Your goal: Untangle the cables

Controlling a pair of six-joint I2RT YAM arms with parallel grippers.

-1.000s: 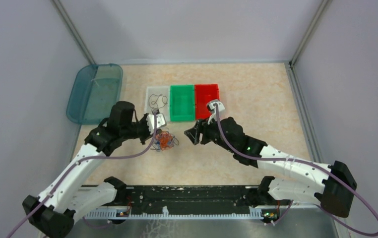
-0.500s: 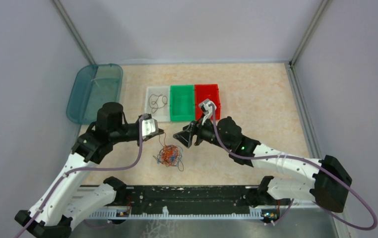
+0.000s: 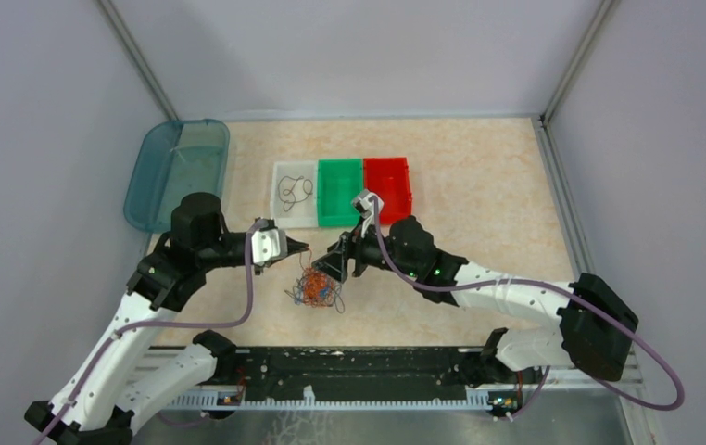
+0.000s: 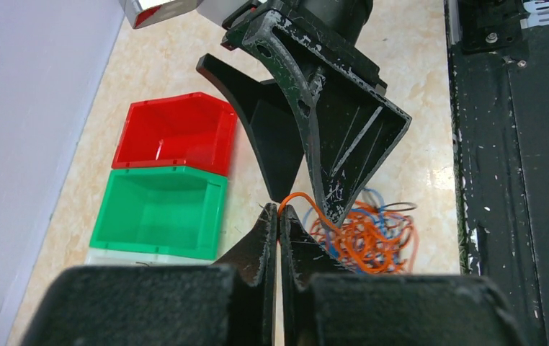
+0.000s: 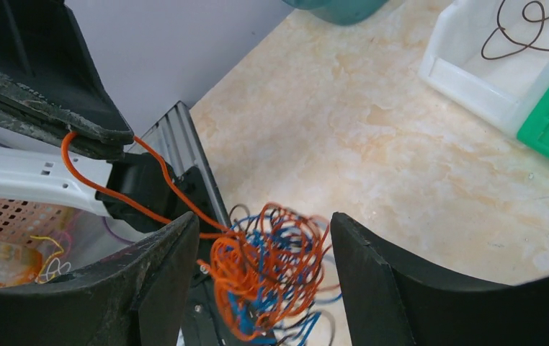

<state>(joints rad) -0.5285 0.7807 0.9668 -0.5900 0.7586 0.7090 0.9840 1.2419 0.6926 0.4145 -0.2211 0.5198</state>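
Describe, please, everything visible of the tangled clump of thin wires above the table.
The tangled clump of thin orange, blue and dark wires is a loose curly ball, mostly orange, hanging above the beige marbled tabletop. One orange strand runs up from it to the shut left tool; the open right tool straddles it.

From above, you cannot tell single strands apart in the cables (image 3: pixel 312 292): they are too fine, and the right tool (image 3: pixel 334 272) covers the clump's far right corner. From the left wrist, that tool's fingers (image 4: pixel 344 137) hide the clump's side towards the white bin (image 4: pixel 127 256), itself only a sliver behind the wrist's own body. From the right wrist, the clump runs off the bottom edge, and the orange cable (image 5: pixel 161 166) leaving it vanishes inside the left tool (image 5: pixel 115 134), seemingly pinched there.
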